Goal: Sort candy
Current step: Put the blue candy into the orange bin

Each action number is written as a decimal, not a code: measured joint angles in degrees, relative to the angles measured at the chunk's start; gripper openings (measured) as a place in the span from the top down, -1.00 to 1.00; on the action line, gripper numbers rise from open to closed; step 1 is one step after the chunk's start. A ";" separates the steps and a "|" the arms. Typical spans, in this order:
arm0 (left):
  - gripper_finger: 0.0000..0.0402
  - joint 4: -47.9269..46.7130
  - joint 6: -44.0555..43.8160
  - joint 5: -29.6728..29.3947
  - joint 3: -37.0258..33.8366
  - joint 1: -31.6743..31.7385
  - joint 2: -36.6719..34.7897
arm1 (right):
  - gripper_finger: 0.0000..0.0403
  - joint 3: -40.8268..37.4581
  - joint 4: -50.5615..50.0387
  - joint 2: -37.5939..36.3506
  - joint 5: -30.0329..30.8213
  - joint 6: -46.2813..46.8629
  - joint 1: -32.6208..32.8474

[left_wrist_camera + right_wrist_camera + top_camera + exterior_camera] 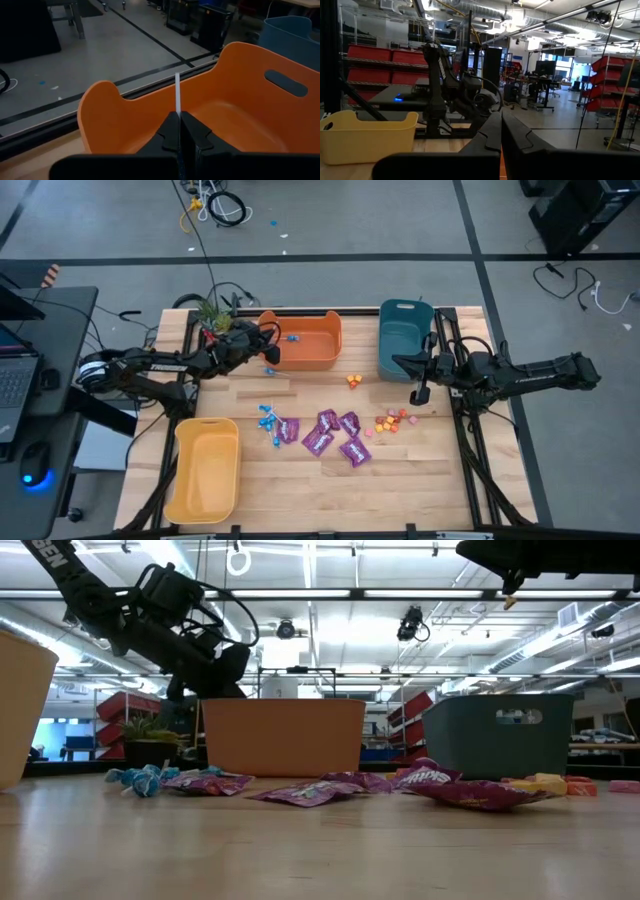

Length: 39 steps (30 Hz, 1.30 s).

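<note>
The left gripper (179, 131) pinches a lollipop stick (177, 93) at the orange bin (240, 107). The right gripper (418, 393) hangs closed and empty beside the teal bin (404, 340).

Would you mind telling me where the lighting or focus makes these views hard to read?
Low view: bright ceiling lights leave the left arm a dark silhouette, and the purple packets look soft. Left wrist view: the orange bin is evenly lit, and a thin white stick rises sharply from the shut left gripper. Right wrist view: the near fingers are dark and underexposed.
</note>
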 joint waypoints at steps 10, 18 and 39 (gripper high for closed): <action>0.96 -0.01 0.00 -0.16 0.00 0.00 0.00 | 1.00 0.00 0.00 0.00 0.00 0.00 0.00; 0.87 -0.01 -0.20 -0.70 -0.02 0.00 0.00 | 1.00 0.00 0.00 0.00 0.00 0.00 0.00; 0.86 -0.01 -0.22 -0.72 -0.02 0.00 -0.02 | 1.00 0.00 0.00 0.00 0.00 0.02 0.00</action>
